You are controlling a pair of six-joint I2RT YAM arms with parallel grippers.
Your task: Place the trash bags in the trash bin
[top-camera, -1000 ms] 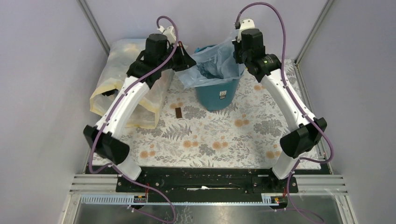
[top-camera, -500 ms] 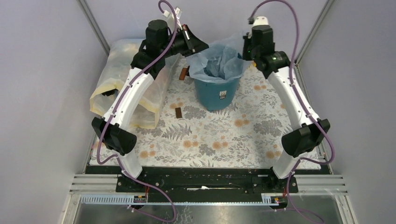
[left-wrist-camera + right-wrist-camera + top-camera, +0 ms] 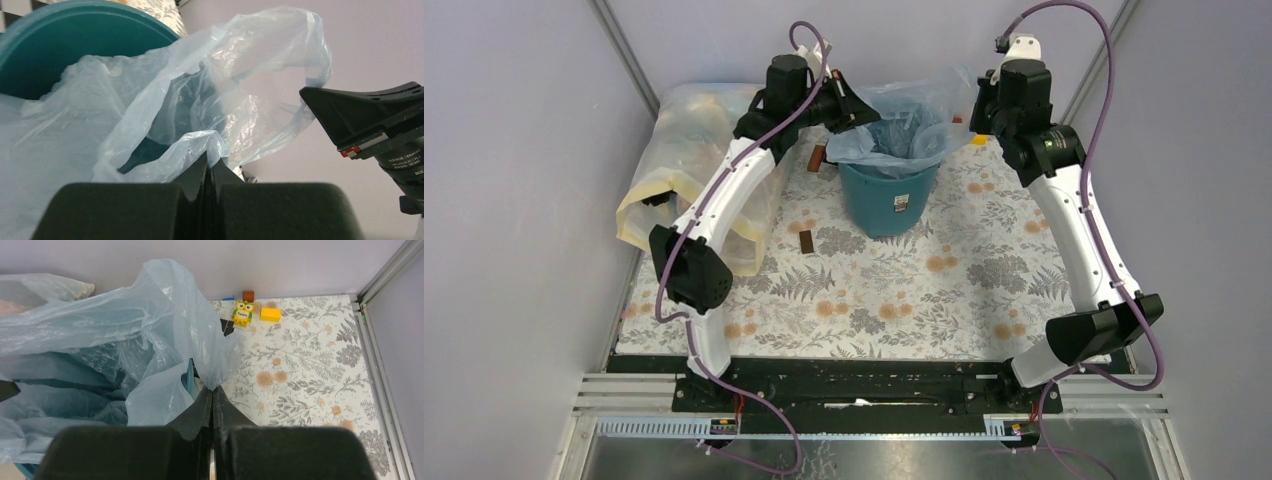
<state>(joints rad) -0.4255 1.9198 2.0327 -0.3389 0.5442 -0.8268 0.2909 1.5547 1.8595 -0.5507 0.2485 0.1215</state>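
Note:
The teal trash bin (image 3: 888, 196) stands at the back middle of the table. The pale blue trash bag (image 3: 902, 122) is spread open over its mouth and hangs down inside it. My left gripper (image 3: 861, 116) is shut on the bag's left rim (image 3: 200, 142), just above the bin (image 3: 65, 40). My right gripper (image 3: 977, 103) is shut on the bag's right rim (image 3: 212, 375), beside the bin's right edge. The bag (image 3: 100, 340) is stretched between the two grippers, and its lower part is hidden inside the bin.
A large yellowish clear sack (image 3: 679, 175) lies at the back left. Two small brown blocks (image 3: 807, 242) lie left of the bin. An owl toy (image 3: 243, 313), a yellow block (image 3: 270, 314) and a brown block (image 3: 248, 295) sit at the back wall. A metal frame (image 3: 380, 365) edges the table's right side.
Both grippers have moved to the right, pulling the bag across the bin's mouth. The left arm swung right, the right arm swung right too.

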